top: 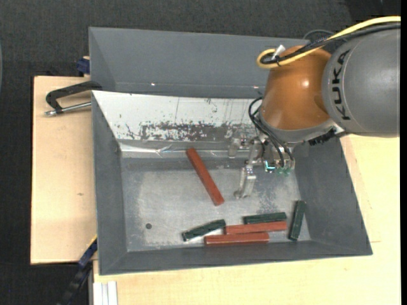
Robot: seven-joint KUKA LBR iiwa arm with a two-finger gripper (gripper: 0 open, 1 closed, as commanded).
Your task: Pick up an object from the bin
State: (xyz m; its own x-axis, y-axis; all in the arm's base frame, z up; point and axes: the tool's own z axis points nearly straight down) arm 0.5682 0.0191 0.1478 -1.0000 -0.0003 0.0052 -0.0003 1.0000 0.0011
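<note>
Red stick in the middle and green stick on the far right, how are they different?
The middle red stick is red, the far-right green stick dark green. The red stick looks longer. It lies alone and slanted; the green stick lies beside other sticks. Both are slim, straight bars.

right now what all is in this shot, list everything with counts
bin: one, grey metal, middle of the view
slanted red bar: one, red-brown, middle of the bin floor
front red bars: two, red-brown, lying side by side along the front wall
left green bar: one, dark green, front, left of the red pair
middle green bar: one, dark green, just behind the red pair
right green bar: one, dark green, front right, pointing front to back
arm: one, grey with an orange cover, reaching in from the right
gripper: one, metal, just right of the slanted red bar's lower end
</note>
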